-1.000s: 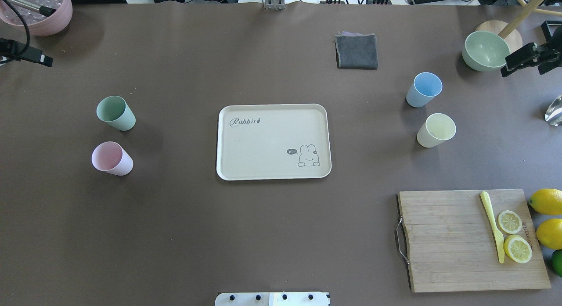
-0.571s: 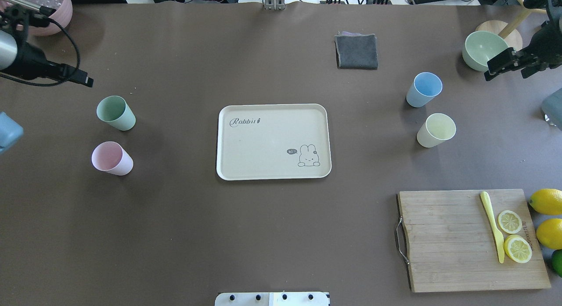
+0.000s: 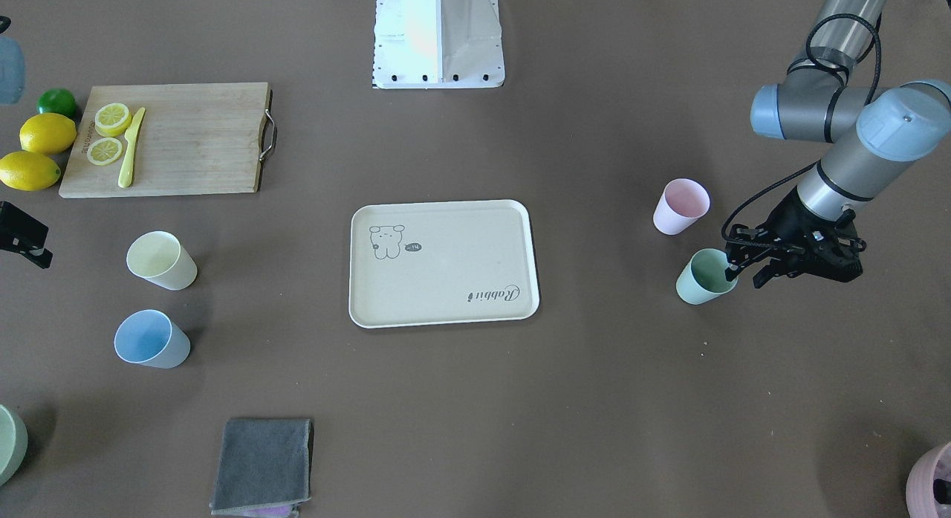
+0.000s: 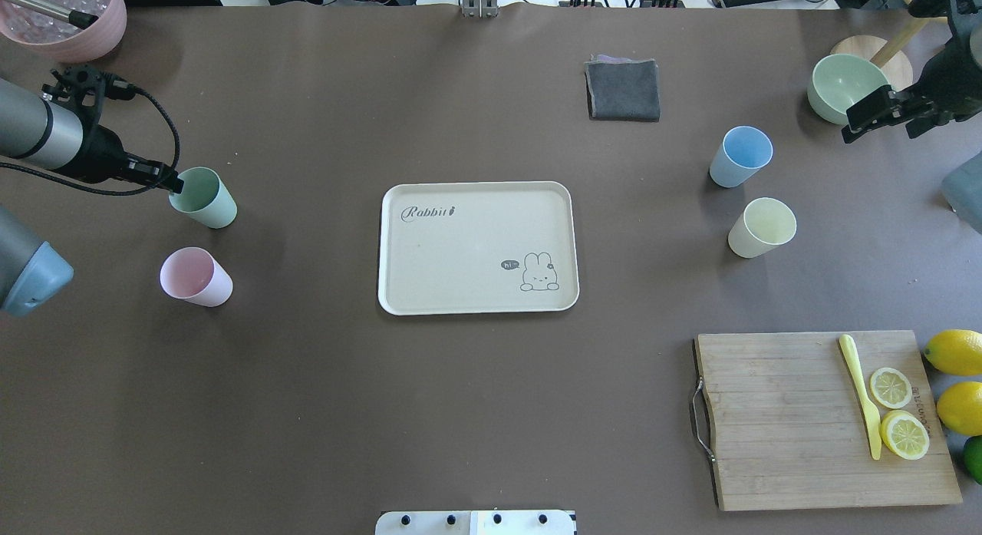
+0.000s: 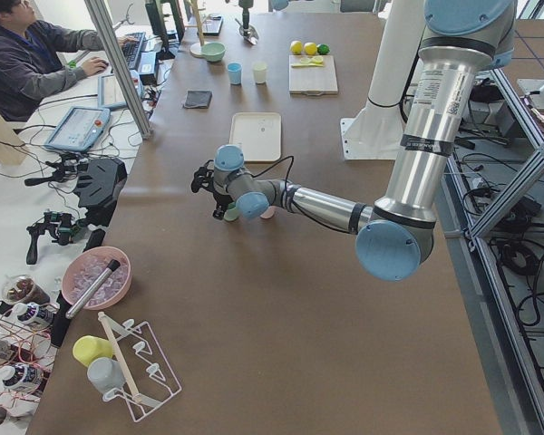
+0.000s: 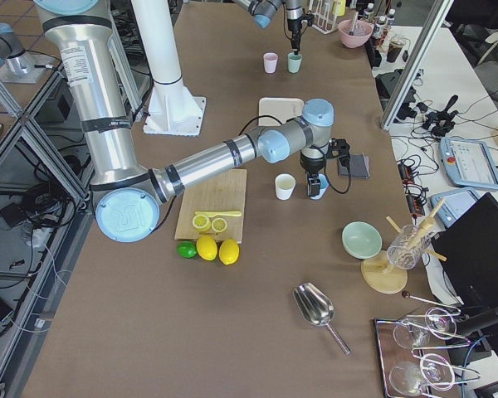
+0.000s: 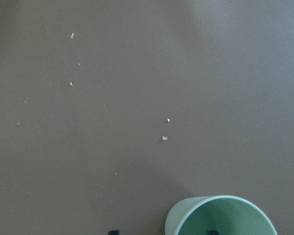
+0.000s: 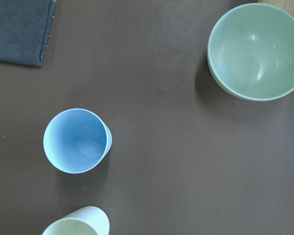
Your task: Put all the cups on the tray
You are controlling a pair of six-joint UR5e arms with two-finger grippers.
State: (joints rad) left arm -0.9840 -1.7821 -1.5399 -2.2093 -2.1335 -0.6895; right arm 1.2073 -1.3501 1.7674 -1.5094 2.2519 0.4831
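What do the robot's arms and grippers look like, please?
The left arm and right arm are round silver-grey tubes joined by light-blue capped joints. The left gripper and right gripper are black two-finger units. A thin black cable loops beside the left wrist.

mint cup (image 7: 220,218): cut by bottom edge | yellow cup (image 8: 78,223): likewise cut
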